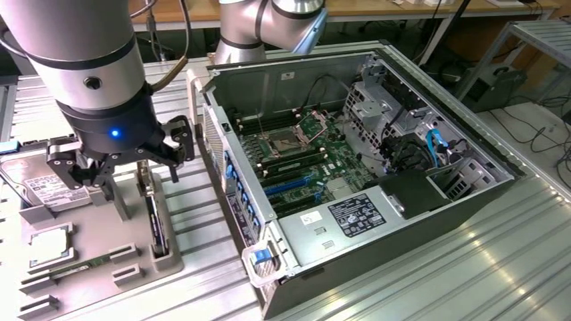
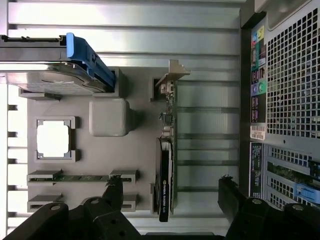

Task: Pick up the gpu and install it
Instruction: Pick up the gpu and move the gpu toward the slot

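The gpu (image 2: pixel 166 167) is a thin dark card standing on edge in a slot of the grey parts tray (image 2: pixel 140 145), with its silvery bracket (image 2: pixel 172 75) at one end. In the exterior view the gpu (image 1: pixel 158 227) rises from the tray (image 1: pixel 98 231) at the exterior view's left, beside the open computer case (image 1: pixel 357 167). My gripper (image 1: pixel 138 182) hangs just above the card. In the wrist view my gripper (image 2: pixel 172 194) is open, one finger on each side of the card's line, apart from it and holding nothing.
The tray also carries a silver hard drive (image 2: pixel 45 70) in a blue caddy, a square processor (image 2: pixel 54 139) and a slim green memory stick (image 2: pixel 82 176). The case's perforated rear panel (image 2: pixel 292 75) stands close beside the tray. Everything rests on a ribbed metal table (image 1: pixel 464 267).
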{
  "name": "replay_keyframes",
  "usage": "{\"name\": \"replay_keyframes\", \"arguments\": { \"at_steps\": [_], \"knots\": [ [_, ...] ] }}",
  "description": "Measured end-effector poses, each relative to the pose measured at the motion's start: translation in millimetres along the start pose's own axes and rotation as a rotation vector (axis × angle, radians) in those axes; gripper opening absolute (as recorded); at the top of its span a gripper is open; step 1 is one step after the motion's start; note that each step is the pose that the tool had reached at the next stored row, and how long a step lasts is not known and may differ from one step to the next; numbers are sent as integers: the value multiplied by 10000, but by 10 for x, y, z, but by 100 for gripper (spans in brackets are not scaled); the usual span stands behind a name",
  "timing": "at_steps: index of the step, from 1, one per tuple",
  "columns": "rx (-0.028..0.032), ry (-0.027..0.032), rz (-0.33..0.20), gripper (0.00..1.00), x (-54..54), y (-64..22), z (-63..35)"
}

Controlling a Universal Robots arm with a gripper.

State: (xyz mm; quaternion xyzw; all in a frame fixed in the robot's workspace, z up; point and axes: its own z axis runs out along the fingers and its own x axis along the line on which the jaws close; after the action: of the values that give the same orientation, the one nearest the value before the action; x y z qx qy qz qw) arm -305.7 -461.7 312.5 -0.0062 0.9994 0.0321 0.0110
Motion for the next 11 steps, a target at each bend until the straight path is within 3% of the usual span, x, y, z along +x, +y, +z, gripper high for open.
{"name": "replay_keyframes", "arguments": {
  "at_steps": [2,11],
  "knots": [
    [-58,21,2,86,-4,-10,34],
    [-43,40,-10,86,-2,-25,164]
  ]
}}
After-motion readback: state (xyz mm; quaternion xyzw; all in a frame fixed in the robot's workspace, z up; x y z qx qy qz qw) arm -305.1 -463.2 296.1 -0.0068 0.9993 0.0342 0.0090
